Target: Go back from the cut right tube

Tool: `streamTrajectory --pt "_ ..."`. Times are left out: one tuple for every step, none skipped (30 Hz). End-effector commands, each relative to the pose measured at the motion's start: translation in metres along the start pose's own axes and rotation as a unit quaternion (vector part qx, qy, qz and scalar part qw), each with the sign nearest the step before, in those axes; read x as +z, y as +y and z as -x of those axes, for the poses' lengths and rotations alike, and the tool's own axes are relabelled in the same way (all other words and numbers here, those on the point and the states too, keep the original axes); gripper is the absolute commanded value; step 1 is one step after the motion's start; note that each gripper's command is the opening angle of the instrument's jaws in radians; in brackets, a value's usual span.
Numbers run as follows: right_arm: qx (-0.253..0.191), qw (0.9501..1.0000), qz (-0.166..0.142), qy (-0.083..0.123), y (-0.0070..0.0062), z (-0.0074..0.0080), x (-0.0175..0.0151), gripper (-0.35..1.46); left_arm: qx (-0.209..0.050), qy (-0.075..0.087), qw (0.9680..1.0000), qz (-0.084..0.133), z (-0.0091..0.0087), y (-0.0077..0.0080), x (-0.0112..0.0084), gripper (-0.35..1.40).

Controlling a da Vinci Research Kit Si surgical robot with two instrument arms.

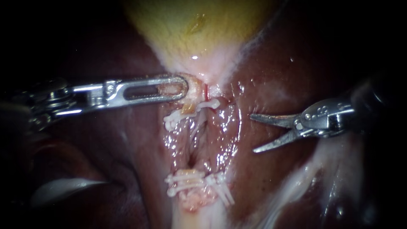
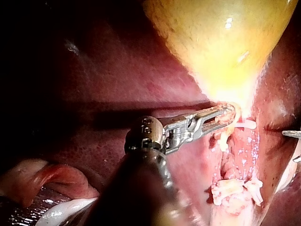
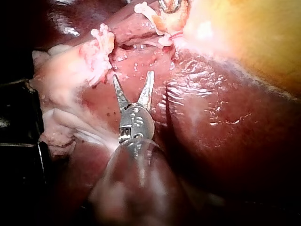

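No readable txt, labels, brands, nos. or signs in any of my 3 views, save the letters "IS" on my right tool's metal joint.
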Motion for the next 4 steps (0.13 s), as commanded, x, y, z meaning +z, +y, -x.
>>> streamTrajectory --pt "0.000 1.0000 0.000 -0.001 0.0000 0.0000 0.0000 1.45 0.000 0.000 1.0000 0.000 0.0000 0.0000 0.0000 -0.35" --pt "0.000 1.0000 0.000 -0.001 0.0000 0.0000 -0.0001 1.45 0.000 0.000 1.0000 0.000 0.0000 0.0000 0.0000 -0.35" --pt "0.000 1.0000 0.000 -0.001 0.0000 0.0000 -0.0001 1.45 0.000 0.000 1.0000 0.000 0.0000 0.0000 0.0000 -0.35" --pt "0.000 1.0000 0.000 -0.001 0.0000 0.0000 -0.0001 1.45 0.000 0.000 1.0000 0.000 0.0000 0.0000 0.0000 -0.35"
